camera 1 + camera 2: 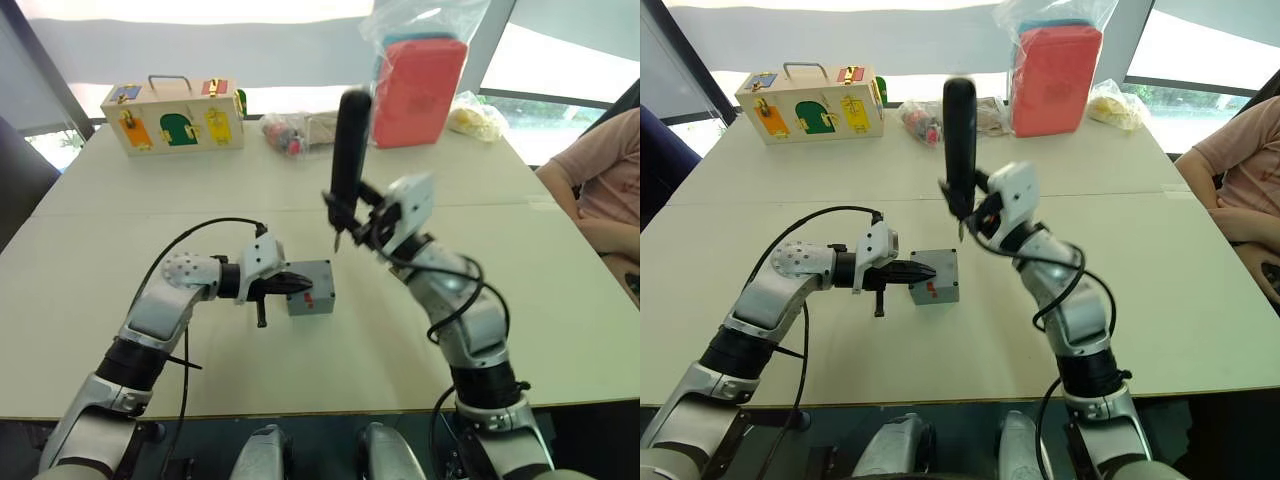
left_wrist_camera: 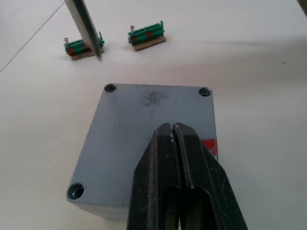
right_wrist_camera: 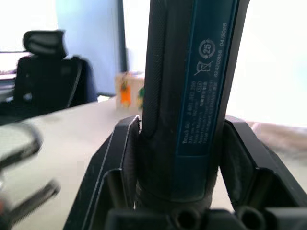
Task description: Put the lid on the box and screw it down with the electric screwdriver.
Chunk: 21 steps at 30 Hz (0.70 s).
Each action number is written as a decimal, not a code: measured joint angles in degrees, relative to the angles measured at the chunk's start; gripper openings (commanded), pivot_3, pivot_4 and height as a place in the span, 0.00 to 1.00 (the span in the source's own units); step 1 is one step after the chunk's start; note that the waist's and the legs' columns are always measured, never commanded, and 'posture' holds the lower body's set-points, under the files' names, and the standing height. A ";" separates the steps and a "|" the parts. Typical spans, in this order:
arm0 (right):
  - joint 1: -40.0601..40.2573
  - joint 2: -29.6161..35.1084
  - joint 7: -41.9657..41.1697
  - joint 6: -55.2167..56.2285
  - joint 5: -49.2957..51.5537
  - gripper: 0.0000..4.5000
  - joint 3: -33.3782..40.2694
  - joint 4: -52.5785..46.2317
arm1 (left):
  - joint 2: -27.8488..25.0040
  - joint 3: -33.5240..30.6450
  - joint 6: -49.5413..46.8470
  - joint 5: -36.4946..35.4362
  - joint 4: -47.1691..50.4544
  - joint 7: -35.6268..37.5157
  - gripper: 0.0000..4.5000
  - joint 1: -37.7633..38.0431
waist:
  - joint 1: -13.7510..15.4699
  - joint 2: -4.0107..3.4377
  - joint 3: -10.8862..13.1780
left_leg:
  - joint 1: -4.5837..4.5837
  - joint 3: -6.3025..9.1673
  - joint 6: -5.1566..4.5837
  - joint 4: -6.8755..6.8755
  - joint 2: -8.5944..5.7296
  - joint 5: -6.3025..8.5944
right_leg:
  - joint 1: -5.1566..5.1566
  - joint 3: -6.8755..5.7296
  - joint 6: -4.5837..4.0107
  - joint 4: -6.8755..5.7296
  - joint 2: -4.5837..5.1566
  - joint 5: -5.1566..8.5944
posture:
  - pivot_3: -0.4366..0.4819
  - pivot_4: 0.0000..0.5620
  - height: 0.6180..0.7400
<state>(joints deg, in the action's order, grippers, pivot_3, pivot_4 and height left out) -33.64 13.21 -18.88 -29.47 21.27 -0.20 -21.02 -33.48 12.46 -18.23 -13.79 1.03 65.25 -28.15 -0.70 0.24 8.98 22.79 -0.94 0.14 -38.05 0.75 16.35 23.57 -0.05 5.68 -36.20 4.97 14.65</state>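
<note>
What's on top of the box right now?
The lid covers the box, with the left tool, shut, pressing down on it. The box's inside is hidden.

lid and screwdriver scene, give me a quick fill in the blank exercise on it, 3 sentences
1. The electric screwdriver is held upright in the ____ gripper.
2. The lid sits ____ the box.
3. The left gripper, fingers together, presses on the ____.

Missing words: right; on; lid
</note>
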 measured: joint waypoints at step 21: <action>-12.24 36.67 -2.37 -62.65 14.77 0.41 4.71 23.40 | -7.08 -9.94 -12.89 -13.90 18.85 -1.25 0.00 0.73 | -0.26 -0.01 1.39 | 0.76 -0.31 -0.12 -0.02 0.01 0.05 | 0.82 0.05 0.01 0.05 -0.34 -0.06 | 0.48 0.27 0.92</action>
<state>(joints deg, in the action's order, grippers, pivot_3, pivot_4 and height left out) -45.88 49.88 -21.26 -92.12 36.04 4.51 2.38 -40.56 2.52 -31.11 -27.70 19.87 64.00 -27.42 -0.95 0.24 10.37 23.55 -1.25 0.01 -38.07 0.76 16.40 24.39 0.00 5.69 -36.16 4.64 14.59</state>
